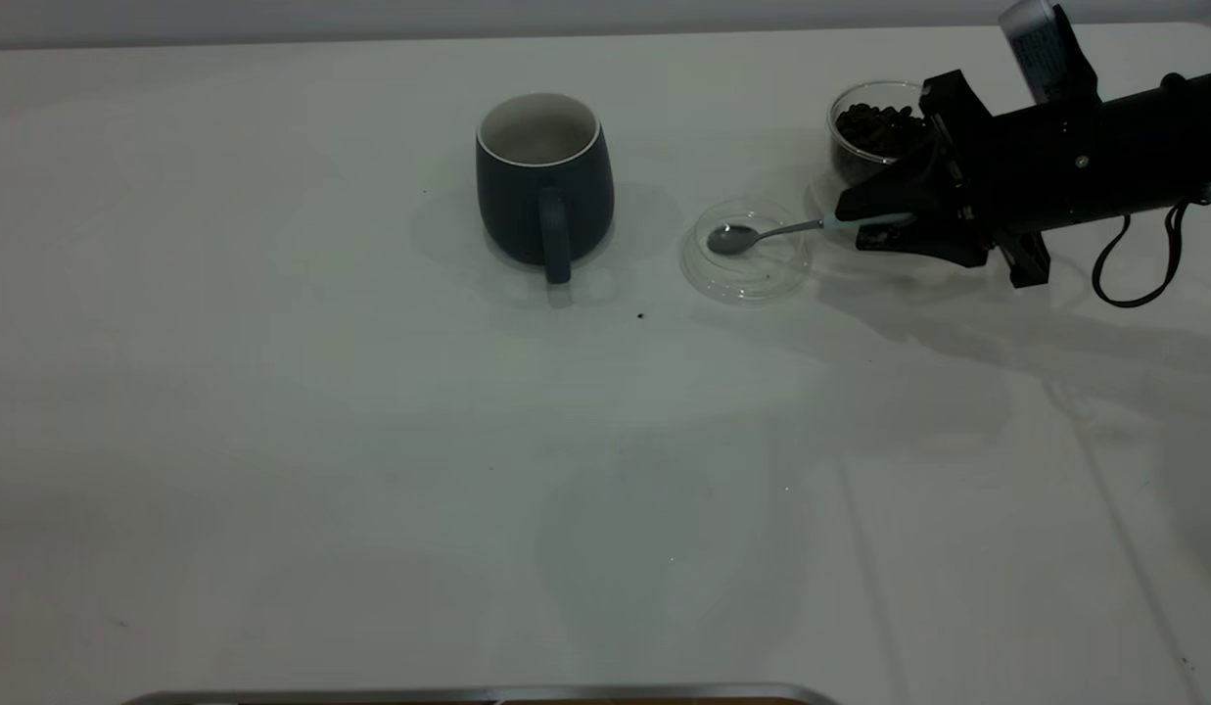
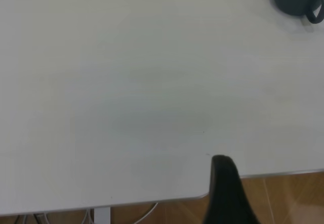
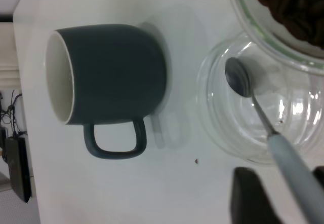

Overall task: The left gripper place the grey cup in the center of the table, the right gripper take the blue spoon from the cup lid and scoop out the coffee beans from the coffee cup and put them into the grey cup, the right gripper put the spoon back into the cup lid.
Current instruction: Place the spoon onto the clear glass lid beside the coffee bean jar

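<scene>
The right gripper [image 1: 874,223] reaches in from three o'clock with its fingers partly open around the pale handle of the blue spoon [image 1: 762,235], whose bowl rests in the cup lid [image 1: 748,251]. The coffee cup [image 1: 874,132], holding coffee beans [image 1: 877,127], stands at one o'clock from the lid. The grey cup [image 1: 544,181] stands upright on the table [image 1: 370,441], at nine o'clock from the lid, its handle pointing to six o'clock

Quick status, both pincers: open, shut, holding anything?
Left pincer: only one finger shows, parked off by the table edge; open and empty.
Right pincer: partly open around the blue spoon handle, spoon bowl over the cup lid.
</scene>
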Tool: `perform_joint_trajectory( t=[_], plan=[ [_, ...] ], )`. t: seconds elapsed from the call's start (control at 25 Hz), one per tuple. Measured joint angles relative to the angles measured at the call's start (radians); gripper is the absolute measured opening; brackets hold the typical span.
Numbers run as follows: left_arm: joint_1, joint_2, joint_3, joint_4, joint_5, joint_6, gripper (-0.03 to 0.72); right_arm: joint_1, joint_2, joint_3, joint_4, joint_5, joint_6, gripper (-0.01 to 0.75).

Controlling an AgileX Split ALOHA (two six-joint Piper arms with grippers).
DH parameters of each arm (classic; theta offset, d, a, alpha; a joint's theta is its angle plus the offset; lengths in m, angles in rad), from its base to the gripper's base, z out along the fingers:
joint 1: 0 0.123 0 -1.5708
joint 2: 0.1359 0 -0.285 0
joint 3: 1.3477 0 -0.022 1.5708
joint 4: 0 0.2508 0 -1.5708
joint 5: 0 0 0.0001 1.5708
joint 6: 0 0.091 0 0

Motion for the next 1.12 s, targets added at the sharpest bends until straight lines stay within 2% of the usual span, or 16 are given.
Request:
perform_joint_trajectory(
  t=[0.12, 0.28, 0.4, 0.72, 0.96, 1.12],
  plan=[
    [0.000, 0.000, 0.000, 0.000, 0.000, 0.000, 0.530, 0.000, 0.000, 0.000, 0.000, 0.023, -0.003, 0.508],
    [0.000, 0.000, 0.000, 0.000, 0.000, 0.000, 0.530, 0.000, 0.000, 0.000, -0.013, 0.037, -0.003, 0.630],
    [0.000, 0.000, 0.000, 0.000, 0.000, 0.000, 0.530, -0.001, -0.017, 0.000, -0.070, 0.016, 0.023, 0.644],
    [0.000, 0.000, 0.000, 0.000, 0.000, 0.000, 0.530, -0.015, -0.181, 0.000, -0.407, -0.114, 0.275, 0.638],
    [0.000, 0.000, 0.000, 0.000, 0.000, 0.000, 0.530, -0.011, -0.250, 0.000, -0.448, -0.120, 0.297, 0.606],
    [0.000, 0.000, 0.000, 0.000, 0.000, 0.000, 0.530, 0.025, -0.250, 0.000, -0.435, -0.153, 0.289, 0.592]
  ],
)
